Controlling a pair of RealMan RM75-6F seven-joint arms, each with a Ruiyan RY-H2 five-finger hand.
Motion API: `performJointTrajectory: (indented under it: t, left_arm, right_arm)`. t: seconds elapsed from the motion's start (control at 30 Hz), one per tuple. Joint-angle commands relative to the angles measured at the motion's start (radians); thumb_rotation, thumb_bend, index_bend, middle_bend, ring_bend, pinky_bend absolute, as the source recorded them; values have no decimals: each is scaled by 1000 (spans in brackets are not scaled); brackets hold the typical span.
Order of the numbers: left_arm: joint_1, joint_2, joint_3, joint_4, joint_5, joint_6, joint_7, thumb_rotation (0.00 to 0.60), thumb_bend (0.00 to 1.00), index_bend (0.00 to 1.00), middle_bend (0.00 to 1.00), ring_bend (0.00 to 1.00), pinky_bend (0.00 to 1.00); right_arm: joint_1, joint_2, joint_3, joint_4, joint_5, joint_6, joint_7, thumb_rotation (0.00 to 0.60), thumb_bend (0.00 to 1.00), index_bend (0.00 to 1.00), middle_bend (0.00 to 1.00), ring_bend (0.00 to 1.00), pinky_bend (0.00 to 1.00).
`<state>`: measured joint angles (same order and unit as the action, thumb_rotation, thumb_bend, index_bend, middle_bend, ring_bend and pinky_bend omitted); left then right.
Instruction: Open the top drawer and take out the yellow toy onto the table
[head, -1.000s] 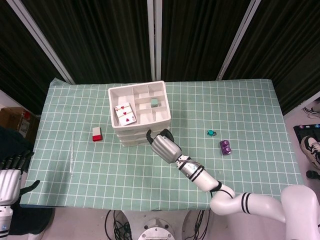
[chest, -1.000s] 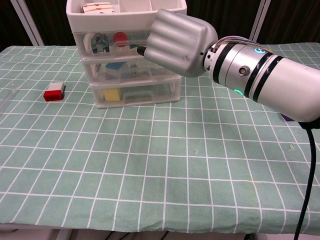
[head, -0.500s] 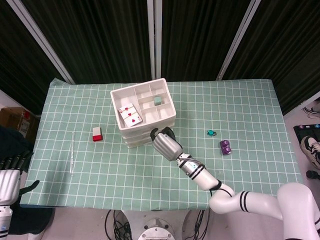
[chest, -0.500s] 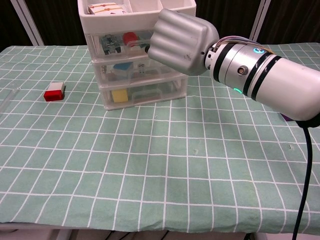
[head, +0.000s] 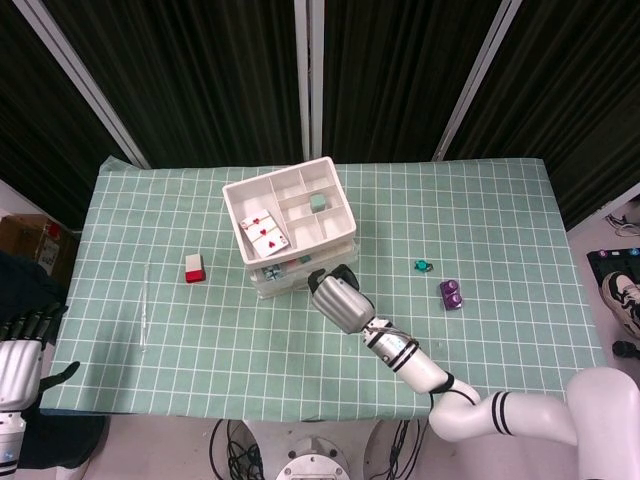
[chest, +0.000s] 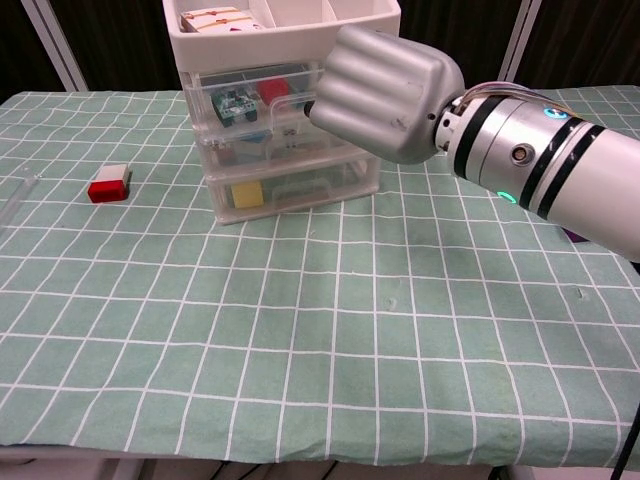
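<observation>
My right hand is curled against the front of the top drawer, which stands slightly pulled out of the drawer unit; I cannot tell whether the fingers grip its handle. The yellow toy sits in the bottom drawer (not the top). My left hand hangs off the desk, fingers apart, holding nothing.

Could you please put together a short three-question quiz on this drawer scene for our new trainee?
1. True or false: the top drawer is partly pulled out.
2. Which hand is at the drawer's front: A) left hand, B) right hand?
3. Fill in: the yellow block shows in the ___ drawer of the drawer unit.

Key: 1 true. 2 B. 3 bottom.
</observation>
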<state>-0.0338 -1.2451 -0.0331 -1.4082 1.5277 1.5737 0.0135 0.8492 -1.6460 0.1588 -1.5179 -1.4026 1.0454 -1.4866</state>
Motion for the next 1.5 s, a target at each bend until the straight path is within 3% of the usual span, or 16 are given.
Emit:
performJointTrajectory:
  t: [0.03, 0.2, 0.43, 0.97, 1.1, 1.27, 1.5]
  left_arm:
    - [-1, -1, -1, 1, -1, -1, 0, 600, 60, 192, 173, 162, 189]
    - [0, -1, 0, -2, 0, -1, 4, 600, 61, 192, 173, 163, 189]
    - [-1, 7, -2, -21, -3, -5, 20, 600, 60, 192, 173, 162, 189]
    - [-10, 28, -4, -74, -5, -18, 67, 600, 60, 191, 172, 162, 189]
    - [-10, 30, -2, -79, -6, -23, 71, 600, 61, 192, 173, 163, 189]
    - [-7, 30, -2, -77, -14, -24, 67, 600, 61, 192, 173, 162, 189]
    - [-7, 28, -2, -69, -16, -27, 62, 600, 61, 192, 172, 163, 189]
  right_arm:
    - [-22, 31, -23, -55, -16, 27, 39, 600, 442, 362, 904, 954, 1000]
    - [-67, 79, -41, -175, -26, 73, 174, 600, 238, 170, 904, 954, 1000]
    - [-111, 167, -25, -327, 8, 100, 386, 600, 204, 159, 904, 954, 1000]
    - [-36, 197, 86, -270, 261, -15, 540, 600, 205, 192, 904, 954, 1000]
    - [2, 198, 108, -251, 347, -47, 546, 600, 219, 273, 904, 954, 1000]
    - [22, 213, 110, -258, 404, -48, 560, 600, 238, 377, 910, 954, 1000]
    - [8, 282, 81, -344, 441, -40, 611, 600, 242, 432, 911, 956, 1000]
